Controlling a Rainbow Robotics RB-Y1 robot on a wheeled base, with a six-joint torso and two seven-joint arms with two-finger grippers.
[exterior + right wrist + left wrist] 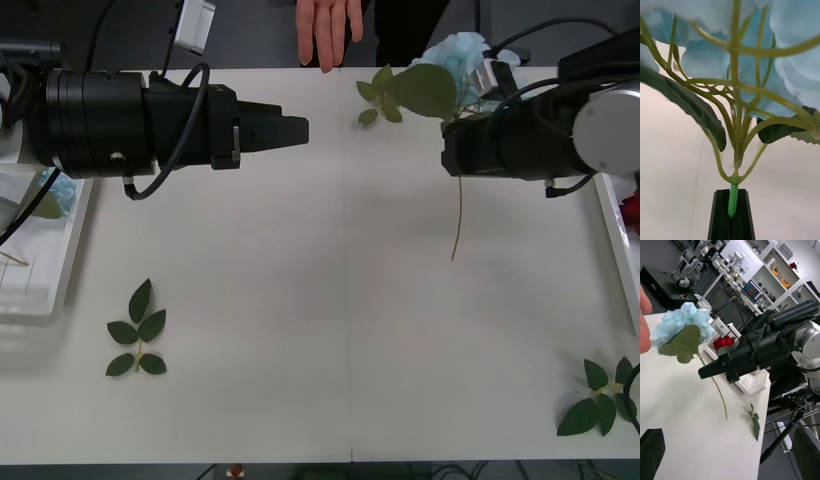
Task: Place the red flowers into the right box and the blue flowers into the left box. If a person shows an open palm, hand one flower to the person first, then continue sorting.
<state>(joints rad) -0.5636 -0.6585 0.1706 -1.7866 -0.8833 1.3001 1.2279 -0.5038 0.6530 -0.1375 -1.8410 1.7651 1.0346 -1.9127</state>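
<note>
The right gripper (732, 210) is clamped on the thin green stem of a fluffy pale-blue artificial hydrangea (455, 55), lifted above the white table (330, 300) near its far edge, close to a person's open hand (327, 30). The pinch sits just under the head, so the long stem dangles below; a quick swing could twist it loose, or the handover could fall short of the palm. The left gripper (290, 130) hovers with fingers apart, well clear.

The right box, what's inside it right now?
A red flower lies in the right box, beyond the right gripper holding a blue flower. That arm covers much of the box floor.
</note>
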